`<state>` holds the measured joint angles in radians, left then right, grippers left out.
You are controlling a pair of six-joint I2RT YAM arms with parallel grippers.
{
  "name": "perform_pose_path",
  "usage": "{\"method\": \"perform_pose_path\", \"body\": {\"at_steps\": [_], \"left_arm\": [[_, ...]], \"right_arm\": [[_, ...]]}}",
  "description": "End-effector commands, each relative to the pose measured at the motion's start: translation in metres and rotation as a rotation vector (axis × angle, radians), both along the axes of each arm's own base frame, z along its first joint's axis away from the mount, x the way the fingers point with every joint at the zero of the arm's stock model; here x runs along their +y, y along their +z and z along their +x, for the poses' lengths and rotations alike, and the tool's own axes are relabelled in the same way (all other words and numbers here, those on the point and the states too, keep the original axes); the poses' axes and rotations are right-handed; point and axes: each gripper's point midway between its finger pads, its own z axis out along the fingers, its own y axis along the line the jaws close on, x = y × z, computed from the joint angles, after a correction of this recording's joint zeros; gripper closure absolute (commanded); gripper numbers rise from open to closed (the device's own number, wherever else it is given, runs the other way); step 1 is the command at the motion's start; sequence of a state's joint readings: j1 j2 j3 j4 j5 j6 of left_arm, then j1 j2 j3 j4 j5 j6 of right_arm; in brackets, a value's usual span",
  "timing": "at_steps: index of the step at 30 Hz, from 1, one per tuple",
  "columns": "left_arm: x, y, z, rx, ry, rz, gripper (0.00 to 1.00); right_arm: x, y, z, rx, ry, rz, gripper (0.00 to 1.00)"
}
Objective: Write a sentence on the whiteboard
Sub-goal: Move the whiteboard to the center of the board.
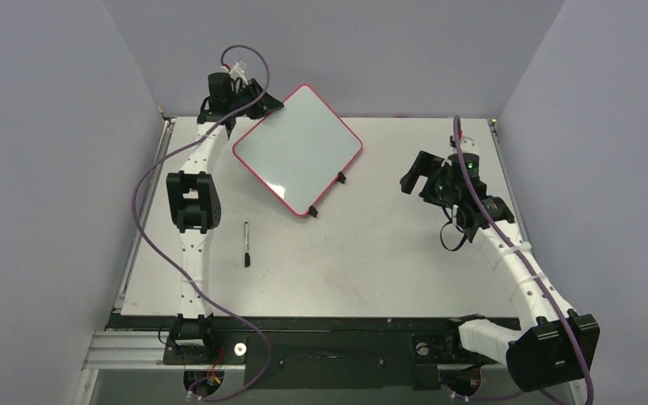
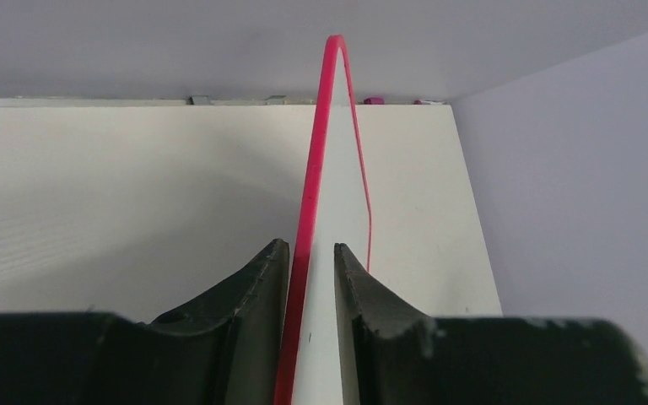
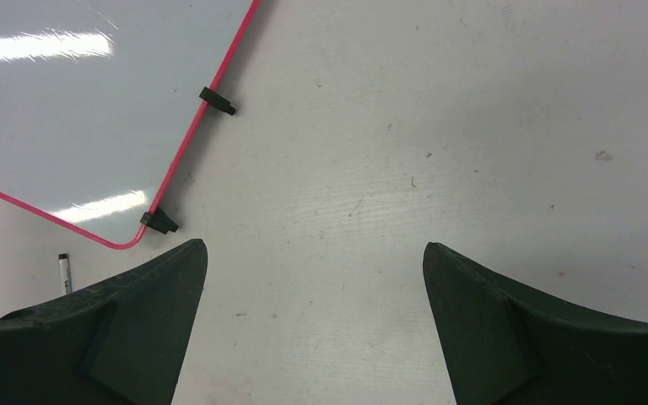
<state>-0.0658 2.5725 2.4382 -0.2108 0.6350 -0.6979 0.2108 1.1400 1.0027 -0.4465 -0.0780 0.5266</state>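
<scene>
Left arm: stretched along the left side of the pale grey bench (image 1: 371, 253) to its far left corner, where the left gripper (image 1: 249, 97) meets the far left edge of the board
Left jaws: closed on the board's rim, one black finger against each face; the left wrist view looks straight along the board's edge between them
Marker: a slim black-and-white marker pen (image 1: 246, 245) lies flat on the bench just right of the left arm, near the board's near corner but apart from it, and well apart from both grippers
Board: the flat white rectangular whiteboard with rounded corners and a thin red rim (image 1: 298, 150) sits over the far left part of the bench, turned like a diamond and tilted, its far corner raised against the grey back wall (image 1: 371, 51); its face is turned up towards the top camera and shows bright reflections; whether its low edge touches the bench I cannot tell
Clips: two small black clips (image 1: 341, 177) stick out from the board's edge that faces the right arm
Right arm: the right gripper (image 1: 418, 173) hangs over the right half of the bench, well apart from the board
Right jaws: spread wide, with bench surface showing between them
</scene>
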Motion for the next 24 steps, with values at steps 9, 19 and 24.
{"method": "perform_pose_path", "body": {"at_steps": [9, 19, 24], "left_arm": [[-0.053, 0.024, -0.030, -0.080, -0.239, -0.051, 0.82], [-0.101, 0.018, -0.071, -0.048, -0.401, -0.021, 0.85], [-0.131, 0.014, -0.102, -0.028, -0.509, -0.001, 0.87]], "right_arm": [[-0.001, 0.014, -0.007, -0.046, 0.012, -0.007, 0.05], [-0.005, 0.016, -0.019, -0.059, 0.005, -0.008, 0.05], [-0.008, 0.015, -0.026, -0.060, 0.000, -0.010, 0.05]]}}
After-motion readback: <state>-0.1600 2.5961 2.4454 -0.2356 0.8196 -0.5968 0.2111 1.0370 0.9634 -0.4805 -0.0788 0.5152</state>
